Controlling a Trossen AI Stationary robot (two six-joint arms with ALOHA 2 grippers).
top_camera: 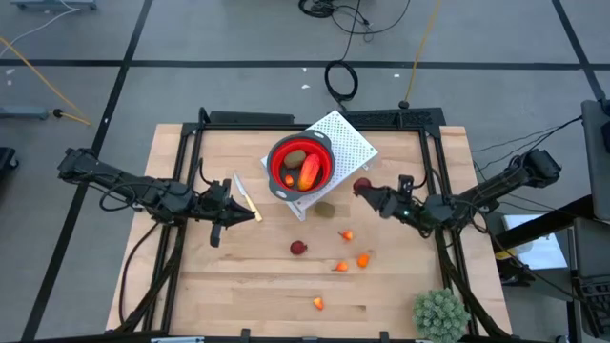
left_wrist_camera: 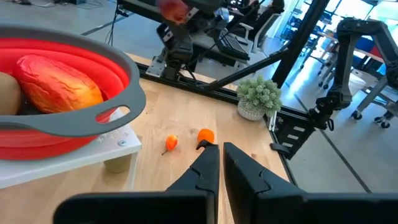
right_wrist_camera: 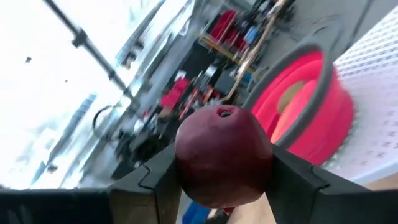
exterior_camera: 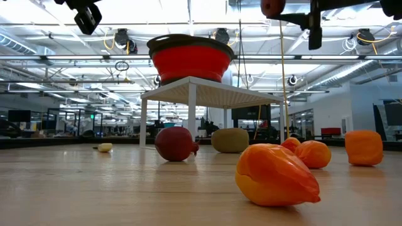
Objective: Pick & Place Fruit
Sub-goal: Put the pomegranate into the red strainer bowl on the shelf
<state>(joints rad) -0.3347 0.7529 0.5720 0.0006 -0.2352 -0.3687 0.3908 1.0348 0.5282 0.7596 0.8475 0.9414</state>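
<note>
Dark red and round, a toy fruit ball (right_wrist_camera: 224,155) sits clamped between the fingers of my right gripper (top_camera: 365,191), raised above the table at about four o'clock from the red bowl (top_camera: 286,157). That bowl stands on a white perforated stand (top_camera: 351,141) and holds an orange-red piece (top_camera: 308,171) and an olive-brown oval (top_camera: 296,158). My left gripper (top_camera: 250,213) waits at eight o'clock from the bowl, fingers together and empty. More fruit lies on the wood at six o'clock: another dark red ball (top_camera: 298,248), an olive oval (top_camera: 326,209), small orange bits (top_camera: 363,259).
</note>
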